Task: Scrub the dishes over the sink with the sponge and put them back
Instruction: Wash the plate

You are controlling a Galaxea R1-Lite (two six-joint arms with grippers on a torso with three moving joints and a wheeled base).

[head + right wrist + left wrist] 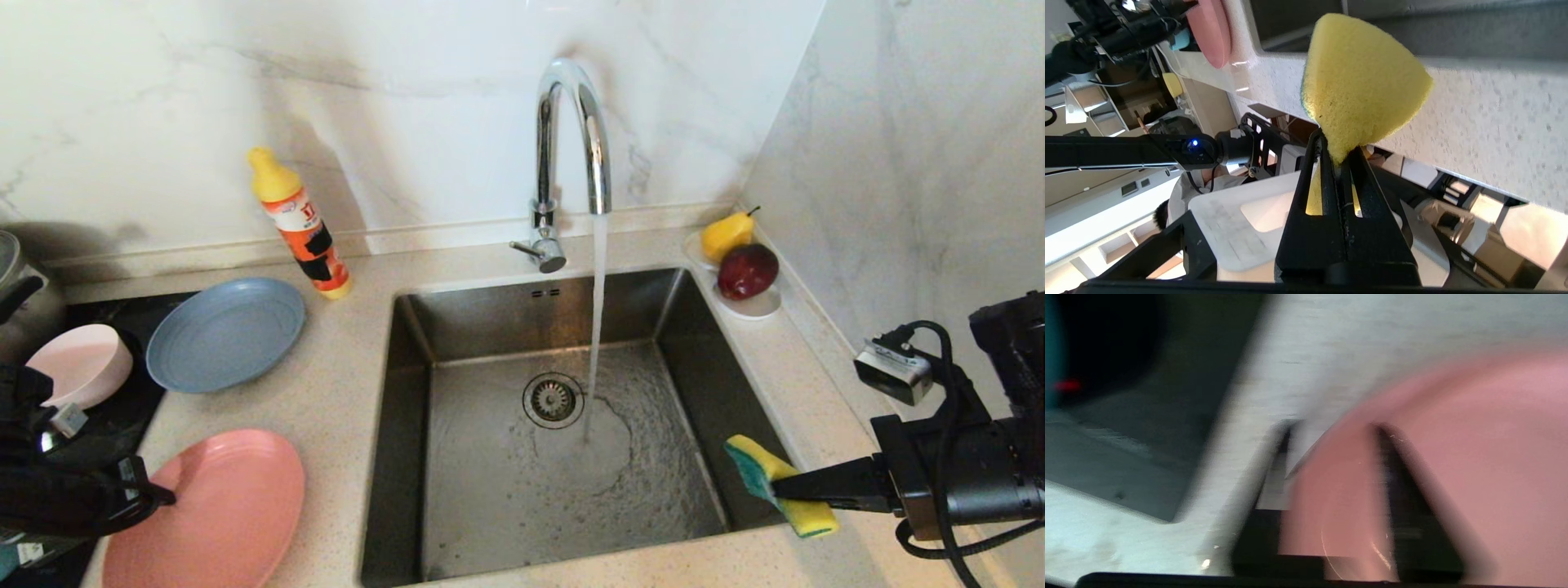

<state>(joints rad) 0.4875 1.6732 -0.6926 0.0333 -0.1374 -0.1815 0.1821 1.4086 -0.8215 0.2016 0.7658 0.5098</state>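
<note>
The right hand (775, 487) is clamped tight on the soft yellow sponge with a green scouring layer (780, 483), pinching it near its middle so it sticks out on both sides of the fingertips; it hangs over the near right corner of the square brushed steel sink (408, 367). At the near left, the left hand (1331, 428) straddles the rim of the large salmon-pink plate (216, 510), one finger (1412, 506) over its top face and the other below the edge. Its fingers are partly drawn in, but whether they already press the plate cannot be told. The plate lies on the speckled stone tabletop (326, 408) left of the sink.

Farther back, water runs from the chrome gooseneck faucet (571, 139) just beside the round drain strainer (553, 399). The grey-blue plate (225, 332) and the pale pink bowl (80, 364) sit behind the salmon one. At the wall stands an orange bottle with a yellow cap (300, 224); in the far right corner a small white dish (755, 304) holds a yellow pear (727, 234) and a dark red apple (747, 270).
</note>
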